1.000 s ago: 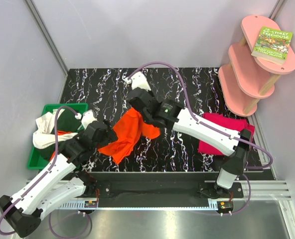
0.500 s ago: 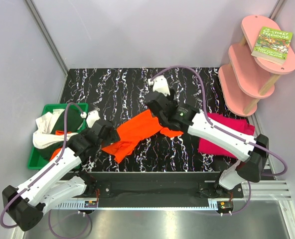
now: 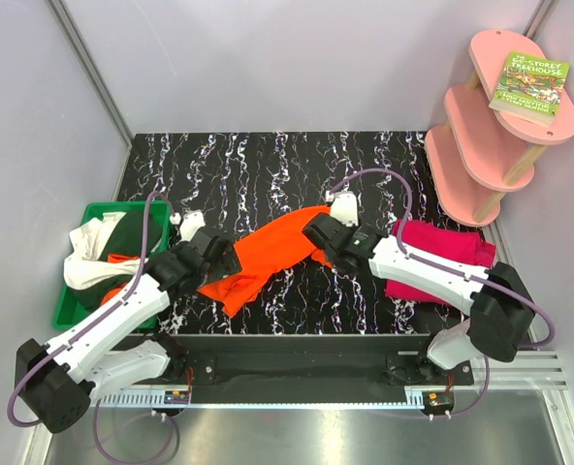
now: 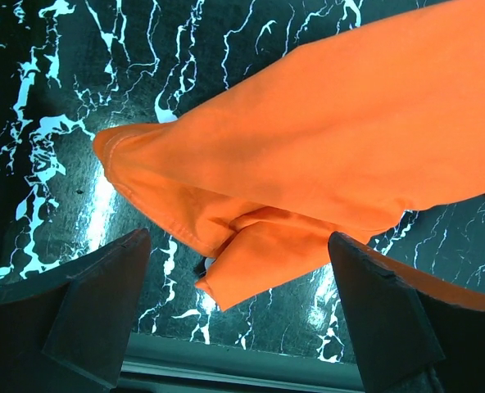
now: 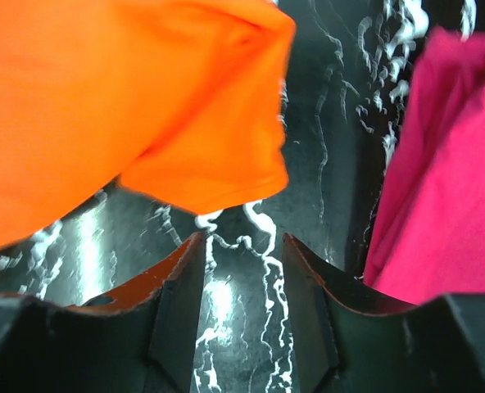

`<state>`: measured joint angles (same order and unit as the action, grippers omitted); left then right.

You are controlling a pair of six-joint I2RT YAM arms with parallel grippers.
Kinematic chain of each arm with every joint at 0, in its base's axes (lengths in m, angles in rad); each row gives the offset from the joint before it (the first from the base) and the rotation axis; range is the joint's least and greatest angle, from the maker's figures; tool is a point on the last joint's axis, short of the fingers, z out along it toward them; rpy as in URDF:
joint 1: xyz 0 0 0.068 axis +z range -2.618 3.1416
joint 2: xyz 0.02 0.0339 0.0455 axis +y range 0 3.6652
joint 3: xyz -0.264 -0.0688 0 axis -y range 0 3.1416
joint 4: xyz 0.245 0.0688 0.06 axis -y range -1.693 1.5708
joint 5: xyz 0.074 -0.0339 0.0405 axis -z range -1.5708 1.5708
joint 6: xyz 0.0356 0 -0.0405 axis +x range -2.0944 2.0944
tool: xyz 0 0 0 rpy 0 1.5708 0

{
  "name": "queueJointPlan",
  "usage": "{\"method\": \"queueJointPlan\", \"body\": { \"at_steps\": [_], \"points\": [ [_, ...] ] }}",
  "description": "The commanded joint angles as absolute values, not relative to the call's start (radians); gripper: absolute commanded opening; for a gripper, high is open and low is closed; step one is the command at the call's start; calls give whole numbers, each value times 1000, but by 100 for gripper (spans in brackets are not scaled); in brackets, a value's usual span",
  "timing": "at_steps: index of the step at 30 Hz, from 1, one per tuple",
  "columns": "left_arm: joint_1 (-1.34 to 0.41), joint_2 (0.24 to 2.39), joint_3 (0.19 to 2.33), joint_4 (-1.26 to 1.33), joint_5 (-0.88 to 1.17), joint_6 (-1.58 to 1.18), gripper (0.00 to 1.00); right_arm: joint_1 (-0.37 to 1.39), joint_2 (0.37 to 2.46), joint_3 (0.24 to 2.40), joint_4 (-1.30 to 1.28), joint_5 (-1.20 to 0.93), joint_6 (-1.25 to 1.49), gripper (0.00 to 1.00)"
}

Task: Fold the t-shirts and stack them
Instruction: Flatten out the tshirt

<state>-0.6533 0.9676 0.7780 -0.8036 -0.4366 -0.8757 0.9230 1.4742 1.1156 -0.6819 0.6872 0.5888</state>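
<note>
Right jaws just released: orange shirt (image 3: 268,254) now lies stretched on desk (image 3: 268,165) between both jaws. Right jaws parted, empty; pink shirt (image 5: 447,164) beside them. Left jaws wide, empty, above shirt corner. Folding likely next.

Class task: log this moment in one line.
orange t-shirt: loosely spread | left gripper: open over it | right gripper: open, empty | magenta t-shirt: at right

Black white-veined tabletop (image 3: 268,160) lies open behind the crumpled bright orange cloth t-shirt (image 3: 268,254). The green plastic bin (image 3: 72,310) blocks the left edge, the folded magenta-pink t-shirt (image 3: 452,239) and pink tiered shelf (image 3: 481,136) the right.
</note>
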Motion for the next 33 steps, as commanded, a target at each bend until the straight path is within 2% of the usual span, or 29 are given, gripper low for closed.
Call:
{"method": "queueJointPlan", "body": {
  "at_steps": [1, 7, 18, 33],
  "points": [
    [-660, 992, 824, -752, -410, -854, 95, 790, 1479, 1085, -641, 609, 713, 49],
    [-660, 1028, 838, -744, -399, -838, 95, 661, 1580, 1111, -577, 502, 666, 47],
    [-660, 1058, 827, -727, -379, -827, 95, 646, 1634, 1043, -514, 442, 719, 42],
    [-660, 1094, 836, -716, -370, -807, 95, 592, 1696, 968, -454, 416, 744, 45]
  ]
}}
